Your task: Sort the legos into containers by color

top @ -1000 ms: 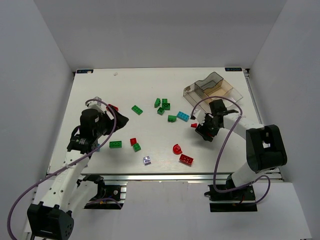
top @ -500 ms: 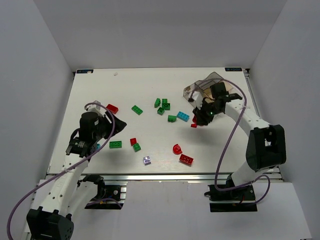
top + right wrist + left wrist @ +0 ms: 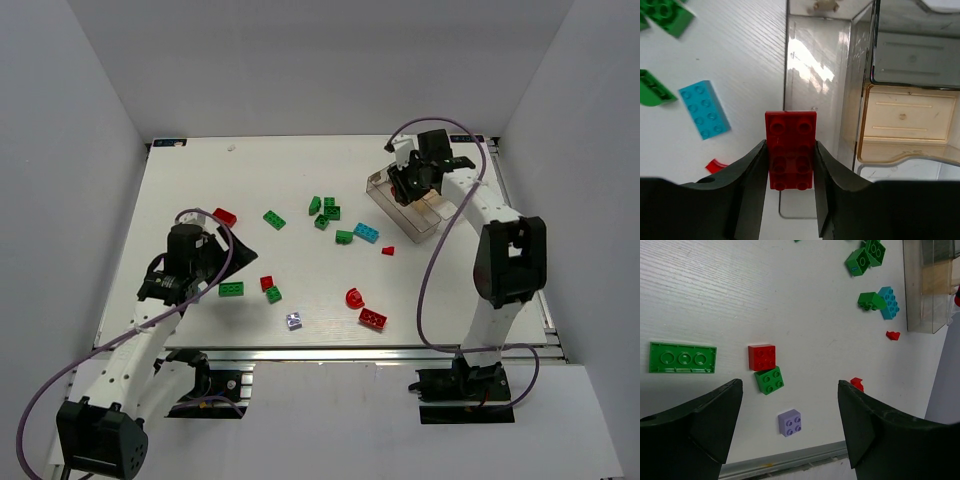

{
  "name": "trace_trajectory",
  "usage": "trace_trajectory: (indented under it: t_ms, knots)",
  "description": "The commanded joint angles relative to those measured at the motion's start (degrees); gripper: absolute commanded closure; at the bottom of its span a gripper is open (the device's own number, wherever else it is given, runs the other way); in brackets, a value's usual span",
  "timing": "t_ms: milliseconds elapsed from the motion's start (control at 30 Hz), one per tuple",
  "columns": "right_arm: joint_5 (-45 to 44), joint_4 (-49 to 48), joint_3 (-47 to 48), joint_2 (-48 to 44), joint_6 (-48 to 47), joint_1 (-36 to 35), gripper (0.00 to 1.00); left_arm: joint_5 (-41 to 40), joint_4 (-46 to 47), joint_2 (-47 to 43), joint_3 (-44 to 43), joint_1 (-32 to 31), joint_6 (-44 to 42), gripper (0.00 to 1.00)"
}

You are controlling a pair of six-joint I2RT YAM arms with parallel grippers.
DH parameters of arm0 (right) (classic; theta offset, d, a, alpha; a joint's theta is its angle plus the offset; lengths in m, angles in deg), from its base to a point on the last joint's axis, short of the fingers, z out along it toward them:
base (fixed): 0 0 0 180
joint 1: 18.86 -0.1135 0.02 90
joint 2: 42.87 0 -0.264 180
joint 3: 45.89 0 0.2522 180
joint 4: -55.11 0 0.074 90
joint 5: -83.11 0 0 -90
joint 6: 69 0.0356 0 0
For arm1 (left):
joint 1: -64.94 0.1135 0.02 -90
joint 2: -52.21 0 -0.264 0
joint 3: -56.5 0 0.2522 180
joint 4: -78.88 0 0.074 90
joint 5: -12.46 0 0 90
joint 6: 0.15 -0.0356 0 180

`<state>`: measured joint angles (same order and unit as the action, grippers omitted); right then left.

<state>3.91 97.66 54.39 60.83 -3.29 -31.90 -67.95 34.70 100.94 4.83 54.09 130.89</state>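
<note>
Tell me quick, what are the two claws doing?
The left gripper is open, holding nothing.
The right gripper is shut on a red brick.

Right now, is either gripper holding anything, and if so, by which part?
The right gripper pinches a red brick by its two long sides, at the end nearer the wrist. The left gripper is open and holds nothing.

There is one tray (image 3: 415, 222), two cyan bricks (image 3: 366, 232) and one purple brick (image 3: 294, 321). Six red bricks (image 3: 373, 318) show, counting the red brick (image 3: 790, 150) between the right fingers (image 3: 751, 175). The green bricks (image 3: 231, 289) number seven or eight, two touching.
</note>
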Motion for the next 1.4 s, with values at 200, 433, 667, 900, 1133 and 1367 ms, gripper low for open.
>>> trace_trajectory:
  t_ms: [200,433,667,900,1133,1367]
  knots:
    - [-5.1,-2.4,8.9,9.5,0.0,1.4,0.64,-0.4,-2.5,0.4,-1.6,-0.2,-0.3,0.14]
    - [-2.3,-1.2,11.5,11.2,-1.0,2.1,0.38,-0.7,-2.4,2.2,-2.6,-0.2,-0.3,0.14]
    - [5.1,1.3,11.6,6.6,-3.1,2.4,0.39,-0.4,-1.2,5.5,-4.2,-0.7,-0.9,0.26]
    - [42.1,7.0,-6.8,-10.1,-26.6,1.8,0.56,0.2,-3.8,15.9,-8.8,-1.4,-2.2,0.62]
    - [38.7,-1.2,-19.3,-16.9,-19.6,-0.6,0.28,-5.1,-13.1,31.3,-16.7,-8.6,-3.0,0.29]
    - [35.1,-3.6,-21.0,-18.4,-16.4,-0.7,0.28,-12.1,-16.7,40.4,-21.8,-15.6,-1.1,0.27]
